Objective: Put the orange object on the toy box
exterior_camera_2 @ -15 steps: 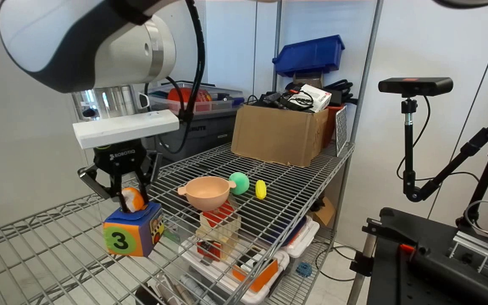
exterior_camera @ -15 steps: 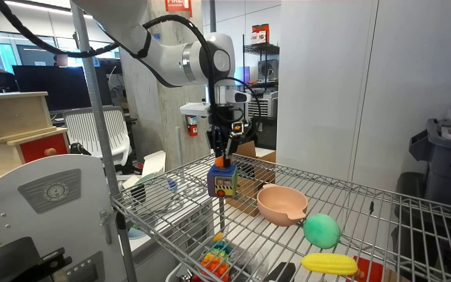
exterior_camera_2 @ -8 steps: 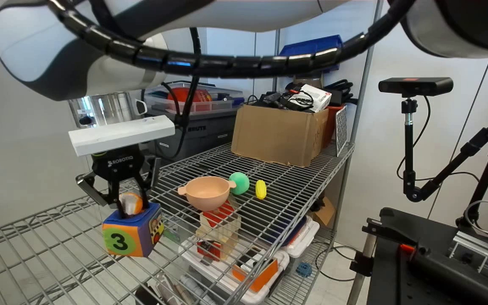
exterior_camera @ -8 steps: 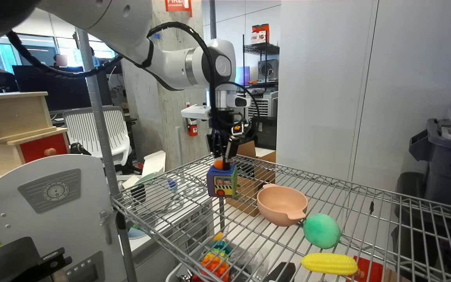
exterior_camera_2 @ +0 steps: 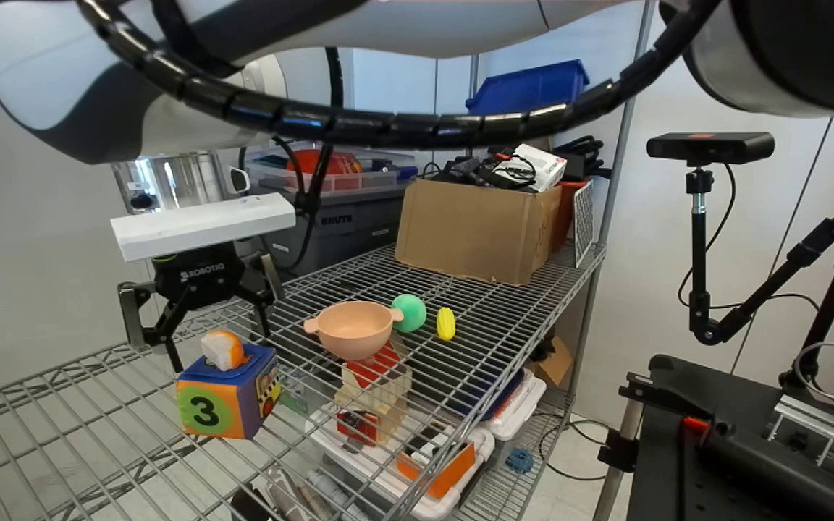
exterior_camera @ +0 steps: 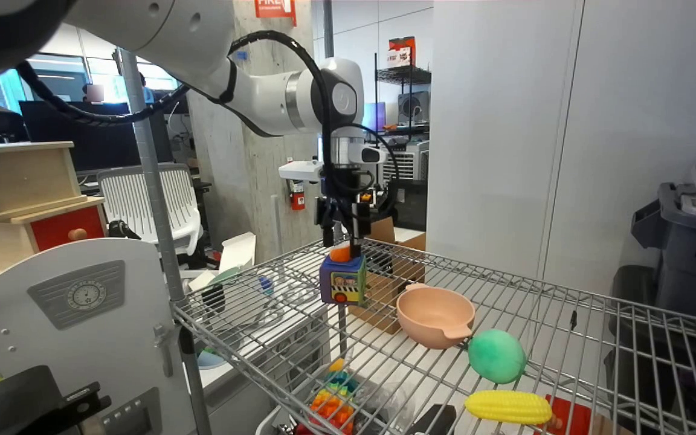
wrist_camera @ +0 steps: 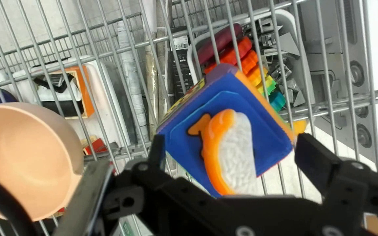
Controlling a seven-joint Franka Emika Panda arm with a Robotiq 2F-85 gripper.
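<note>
The orange object [wrist_camera: 213,157], with a white grainy side like sushi, rests on the blue top of the toy box [exterior_camera_2: 220,401]. That box, a cube with a black "3" on a green circle on one face and a vehicle picture on another, stands on the wire shelf. My gripper [exterior_camera_2: 221,353] is open right above it, one finger on each side of the orange object and apart from it. In the wrist view the gripper [wrist_camera: 230,140] shows wide jaws with space left and right of the piece, whose near end is partly hidden by the gripper body.
A peach bowl [exterior_camera: 435,317] sits close beside the toy box. Farther along the wire shelf [exterior_camera: 565,344] are a green ball [exterior_camera: 496,356] and a yellow corn [exterior_camera: 508,406]. A large cardboard box [exterior_camera_2: 464,231] stands at the shelf's far end in an exterior view.
The gripper went down slightly, then its fingers spread and let go of the orange object, which now lies tilted on the toy box. The box has hardly moved.
</note>
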